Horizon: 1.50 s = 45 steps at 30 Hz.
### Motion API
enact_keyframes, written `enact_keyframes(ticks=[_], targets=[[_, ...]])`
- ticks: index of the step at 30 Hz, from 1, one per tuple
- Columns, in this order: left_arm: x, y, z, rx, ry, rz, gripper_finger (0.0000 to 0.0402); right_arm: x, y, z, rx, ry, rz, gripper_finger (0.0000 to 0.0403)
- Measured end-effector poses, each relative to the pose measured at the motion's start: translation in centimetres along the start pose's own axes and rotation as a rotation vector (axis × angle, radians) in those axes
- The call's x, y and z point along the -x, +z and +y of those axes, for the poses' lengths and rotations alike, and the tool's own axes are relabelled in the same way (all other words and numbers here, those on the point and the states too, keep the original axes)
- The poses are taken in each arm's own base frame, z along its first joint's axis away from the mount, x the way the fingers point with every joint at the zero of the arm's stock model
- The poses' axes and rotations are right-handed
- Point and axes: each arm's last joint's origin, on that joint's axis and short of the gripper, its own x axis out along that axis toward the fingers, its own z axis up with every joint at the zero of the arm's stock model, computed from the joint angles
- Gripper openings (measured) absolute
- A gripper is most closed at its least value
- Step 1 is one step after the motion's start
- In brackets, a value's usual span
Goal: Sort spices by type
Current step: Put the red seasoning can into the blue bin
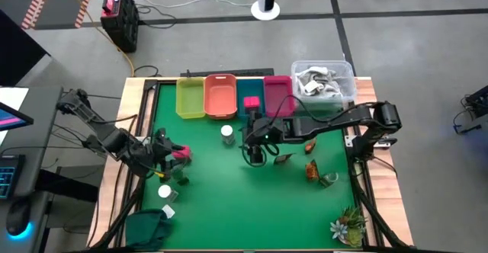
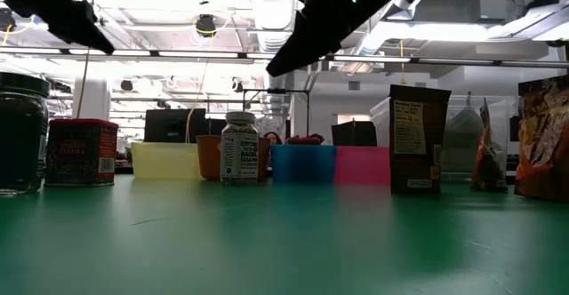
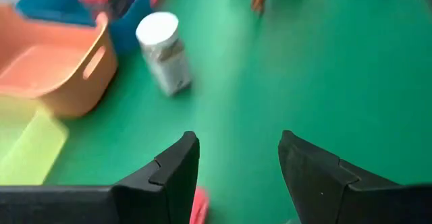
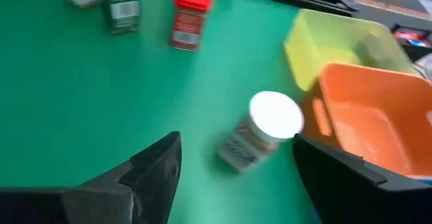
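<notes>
Right gripper [image 1: 256,155]: fingers spread wide, holding nothing, above the green mat [image 1: 229,200] near the white-capped jar [image 1: 227,132].
Left gripper [image 1: 164,148]: fingers apart, empty, over the mat's left side by the red packet [image 1: 181,155].
White-capped jar: upright, just in front of the orange bin [image 1: 219,95].
Bins: yellow bin [image 1: 190,97], orange, blue bin [image 1: 250,95], pink bin [image 1: 278,94] in a row along the far edge.
Brown pouch [image 2: 416,139]: printed panel faces the low camera, text too small to read.
Jar label: writing unreadable.

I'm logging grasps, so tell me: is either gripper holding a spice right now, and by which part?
Nothing is held. The left gripper and right gripper are both open and empty above the mat.
</notes>
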Motion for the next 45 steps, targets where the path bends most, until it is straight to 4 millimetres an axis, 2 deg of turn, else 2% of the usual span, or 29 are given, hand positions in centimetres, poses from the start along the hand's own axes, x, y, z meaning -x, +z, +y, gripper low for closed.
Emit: enact_keyframes(ticks=[3, 9, 13, 18, 32, 45], targets=[[0.3, 0.2, 0.1, -0.042, 0.046, 0.058, 0.0194, 0.1, 0.2, 0.6, 0.008, 0.013, -0.018, 0.0309], [-0.6, -0.8, 0.7, -0.143, 0.179, 0.206, 0.0212, 0.2, 0.5, 0.8, 0.006, 0.014, -0.038, 0.0309], [-1.3, -1.2, 1.2, -0.111, 0.225, 0.31, 0.0247, 0.2, 0.6, 0.9, 0.007, 0.016, -0.052, 0.0309], [-1.7, -1.1, 1.6, -0.059, 0.18, 0.406, 0.0273, 0.2, 0.7, 1.1, 0.008, 0.019, -0.057, 0.0309], [-2.9, -1.0, 2.6, -0.116, 0.137, 0.477, 0.0275, 0.5, 1.1, 2.0, 0.018, 0.037, -0.09, 0.0309], [-4.8, -2.1, 3.4, -0.024, 0.159, 0.525, 0.0275, 0.5, 1.2, 2.0, 0.015, 0.036, -0.103, 0.0309]])
